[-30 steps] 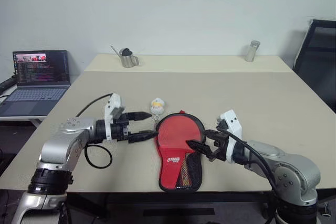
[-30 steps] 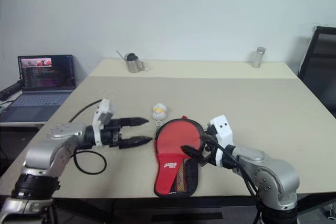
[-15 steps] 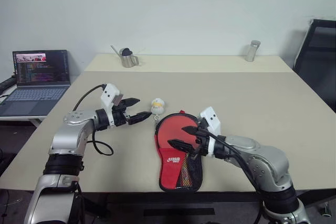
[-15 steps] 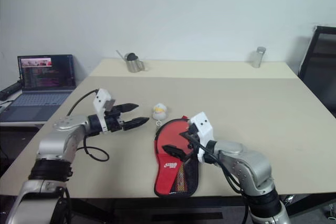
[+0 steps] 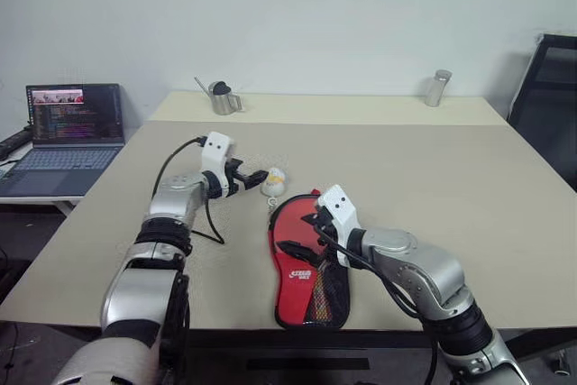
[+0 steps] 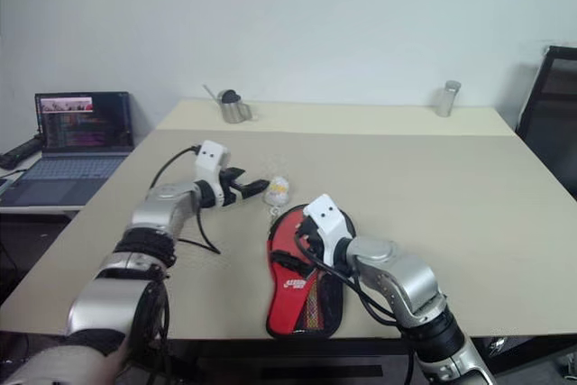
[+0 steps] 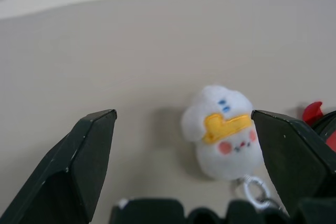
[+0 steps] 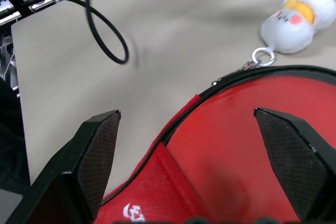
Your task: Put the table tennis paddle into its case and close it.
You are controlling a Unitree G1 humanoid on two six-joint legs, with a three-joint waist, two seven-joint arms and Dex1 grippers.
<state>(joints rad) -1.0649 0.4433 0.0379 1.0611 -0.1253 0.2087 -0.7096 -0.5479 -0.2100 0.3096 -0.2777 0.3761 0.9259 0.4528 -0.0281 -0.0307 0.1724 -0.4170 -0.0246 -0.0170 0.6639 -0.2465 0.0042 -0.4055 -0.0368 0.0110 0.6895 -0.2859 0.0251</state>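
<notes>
The table tennis paddle (image 5: 297,254) lies red face up inside the open case (image 5: 332,293), its handle towards the table's near edge. The case's black zipper edge (image 8: 236,77) runs around it. A white plush keychain (image 7: 223,132) lies just beyond the case's top, attached by a ring (image 8: 261,56). My left gripper (image 5: 255,177) is open and low over the table, with the plush right in front of its fingers (image 7: 79,166). My right gripper (image 5: 302,233) hovers open over the paddle's upper left part, holding nothing.
A laptop (image 5: 68,128) sits on a side desk at the left. A metal pitcher (image 5: 219,98) and a metal shaker (image 5: 436,87) stand along the table's far edge. A black chair (image 5: 550,96) is at the right. The left arm's black cable (image 8: 107,30) loops over the table.
My left arm has stretched forward, bringing its open gripper up to the plush. My right gripper has swung left, from beside the paddle to over its face. Paddle and case lie unmoved.
</notes>
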